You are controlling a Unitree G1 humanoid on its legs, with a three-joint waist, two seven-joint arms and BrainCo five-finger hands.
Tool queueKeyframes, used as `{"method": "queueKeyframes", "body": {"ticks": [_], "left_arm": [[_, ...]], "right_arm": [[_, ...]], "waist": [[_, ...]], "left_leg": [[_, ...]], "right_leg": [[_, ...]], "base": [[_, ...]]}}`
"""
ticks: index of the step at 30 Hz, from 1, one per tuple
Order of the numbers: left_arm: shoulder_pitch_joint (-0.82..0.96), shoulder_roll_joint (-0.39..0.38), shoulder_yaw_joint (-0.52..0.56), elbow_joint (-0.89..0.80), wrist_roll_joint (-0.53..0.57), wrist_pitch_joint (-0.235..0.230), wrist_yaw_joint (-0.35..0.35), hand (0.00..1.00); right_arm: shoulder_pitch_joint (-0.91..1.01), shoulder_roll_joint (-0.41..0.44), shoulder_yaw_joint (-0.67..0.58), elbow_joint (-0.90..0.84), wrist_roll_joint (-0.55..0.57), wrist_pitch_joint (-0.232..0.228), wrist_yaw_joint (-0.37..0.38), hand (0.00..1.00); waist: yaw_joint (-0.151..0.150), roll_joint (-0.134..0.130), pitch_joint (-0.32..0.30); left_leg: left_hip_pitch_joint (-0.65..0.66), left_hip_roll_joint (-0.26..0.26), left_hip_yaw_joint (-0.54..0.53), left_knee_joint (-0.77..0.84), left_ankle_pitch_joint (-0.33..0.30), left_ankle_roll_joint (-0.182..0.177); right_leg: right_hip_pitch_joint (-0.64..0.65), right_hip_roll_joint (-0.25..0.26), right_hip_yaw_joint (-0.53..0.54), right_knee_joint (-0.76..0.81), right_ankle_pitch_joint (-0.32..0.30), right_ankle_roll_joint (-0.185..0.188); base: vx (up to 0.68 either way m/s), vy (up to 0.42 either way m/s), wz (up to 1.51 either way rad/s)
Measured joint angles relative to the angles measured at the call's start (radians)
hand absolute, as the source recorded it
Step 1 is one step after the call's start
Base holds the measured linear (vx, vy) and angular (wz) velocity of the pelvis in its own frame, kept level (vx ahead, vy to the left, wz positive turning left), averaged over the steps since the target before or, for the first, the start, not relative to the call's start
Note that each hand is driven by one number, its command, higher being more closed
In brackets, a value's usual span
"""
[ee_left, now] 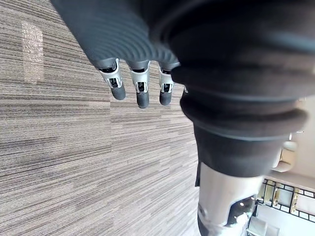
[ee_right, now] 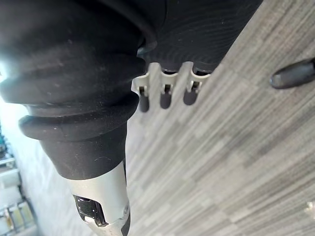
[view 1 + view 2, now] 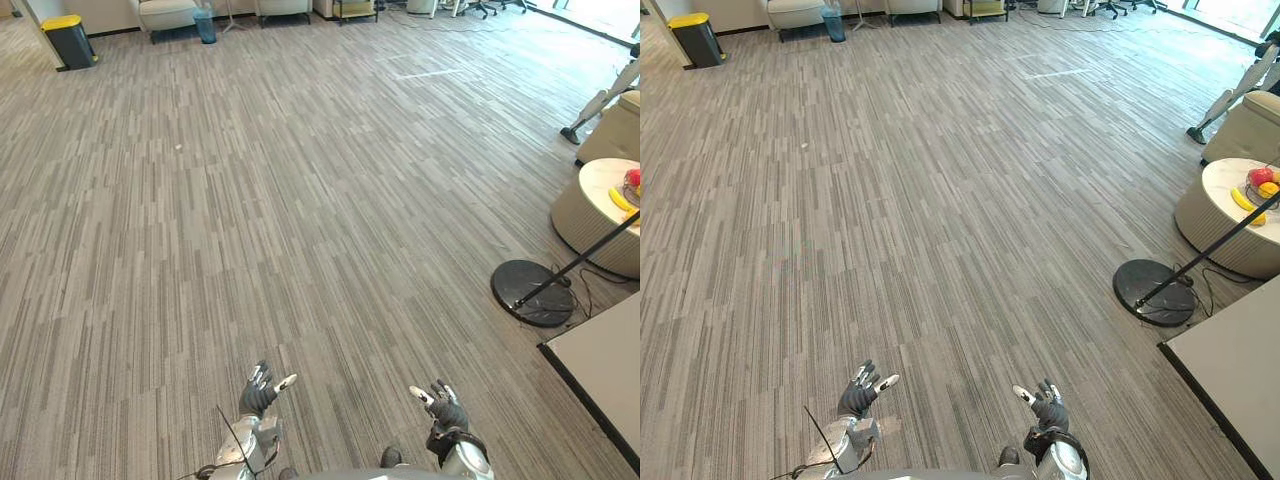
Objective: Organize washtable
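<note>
1. Your left hand (image 3: 258,397) and right hand (image 3: 446,411) hang low over the carpet floor (image 3: 300,200), fingers (image 1: 141,93) spread and relaxed, holding nothing.
2. You have no washtable in sight. A pale worktop (image 3: 605,365) corner shows at the right edge of the floor, bare on the part you see; whether it belongs to the washtable you cannot tell.
3. Further ahead stands a round table (image 3: 1225,215) with fruit (image 3: 1258,186), and a black disc stand (image 3: 532,292) with its slanted pole lies between it and the worktop.
4. You look to be between places, not handling anything; how far the tidying stands cannot be judged from here.
5. Before any reach, you need the washtable and its things in view.
</note>
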Motion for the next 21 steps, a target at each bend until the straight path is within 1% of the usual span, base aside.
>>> {"method": "queueKeyframes", "body": {"ticks": [3, 4, 7, 11, 14, 16, 18, 19, 20, 21], "left_arm": [[0.005, 0.005, 0.017, -0.002, -0.008, -0.001, -0.004, 0.0], [0.012, 0.005, 0.026, -0.003, -0.017, -0.001, -0.015, 0.0], [0.018, -0.002, 0.025, -0.005, -0.018, -0.001, -0.019, 0.0], [0.016, -0.005, 0.025, -0.014, -0.018, -0.002, -0.019, 0.0], [0.017, -0.009, 0.025, -0.033, -0.02, -0.004, -0.019, 0.0], [0.018, -0.009, 0.025, -0.033, -0.023, -0.009, -0.018, 0.0], [0.028, -0.012, 0.023, -0.033, -0.027, -0.009, -0.017, 0.0], [0.042, -0.014, 0.018, -0.037, -0.027, -0.009, -0.018, 0.0], [0.05, -0.015, 0.01, -0.037, -0.025, -0.009, -0.018, 0.0], [0.059, -0.018, 0.0, -0.04, -0.023, -0.009, -0.018, 0.0]], "right_arm": [[0.005, 0.0, -0.007, -0.01, 0.015, -0.001, 0.0, 0.0], [0.005, 0.001, -0.029, -0.01, 0.018, -0.001, -0.001, 0.0], [0.006, 0.001, -0.066, -0.012, 0.032, -0.009, -0.007, 0.0], [0.008, 0.002, -0.068, -0.018, 0.032, -0.019, -0.017, 0.0], [0.026, 0.009, -0.068, -0.044, 0.032, -0.02, -0.017, 0.0], [0.024, 0.011, -0.067, -0.049, 0.031, -0.021, -0.017, 0.0], [0.022, 0.01, -0.067, -0.049, 0.03, -0.022, -0.017, 0.0], [0.027, 0.007, -0.066, -0.048, 0.029, -0.023, -0.016, 0.0], [0.027, 0.006, -0.066, -0.048, 0.028, -0.023, -0.016, 0.0], [0.026, 0.001, -0.066, -0.049, 0.027, -0.023, -0.015, 0.0]], "waist": [[0.001, -0.015, 0.01], [0.002, -0.019, 0.013], [0.003, -0.014, 0.018], [0.008, -0.004, 0.026], [0.028, -0.004, 0.03], [0.028, -0.005, 0.035], [0.029, -0.001, 0.048], [0.025, -0.003, 0.053], [0.025, 0.0, 0.054], [0.024, 0.023, 0.06]], "left_leg": [[-0.004, 0.01, 0.005, 0.0, 0.0, 0.0], [-0.006, 0.012, 0.012, 0.0, 0.0, 0.0], [-0.006, 0.012, 0.016, 0.0, -0.002, -0.003], [-0.004, 0.014, 0.006, 0.0, -0.004, -0.006], [0.001, 0.015, -0.007, 0.001, -0.006, -0.008], [-0.001, 0.015, -0.015, 0.015, -0.015, -0.007], [-0.003, 0.02, -0.016, 0.076, -0.063, -0.001], [-0.006, 0.023, -0.016, 0.107, -0.109, -0.001], [-0.004, 0.022, -0.018, 0.118, -0.12, -0.002], [-0.003, 0.03, -0.025, 0.132, -0.13, 0.004]], "right_leg": [[0.0, 0.008, -0.001, -0.009, 0.001, -0.001], [-0.001, 0.01, -0.001, -0.01, 0.0, -0.001], [-0.002, 0.01, -0.005, -0.008, -0.004, -0.002], [-0.001, 0.009, -0.016, 0.01, -0.019, 0.001], [0.002, 0.005, -0.031, 0.033, -0.039, 0.002], [0.002, -0.004, -0.039, 0.054, -0.055, 0.006], [-0.02, -0.034, -0.039, 0.161, -0.116, 0.018], [-0.056, -0.065, -0.033, 0.281, -0.173, 0.039], [-0.078, -0.078, -0.029, 0.339, -0.184, 0.05], [-0.124, -0.091, -0.012, 0.45, -0.183, 0.059]], "base": [[-0.02, -0.025, -0.02], [-0.03, -0.039, -0.01], [0.0, 0.0, 0.0], [0.01, -0.016, 0.08], [0.01, -0.013, 0.13], [0.01, 0.008, 0.15], [0.01, 0.047, 0.08], [-0.01, 0.025, -0.04], [0.0, 0.044, -0.02], [0.04, 0.054, 0.2]]}}
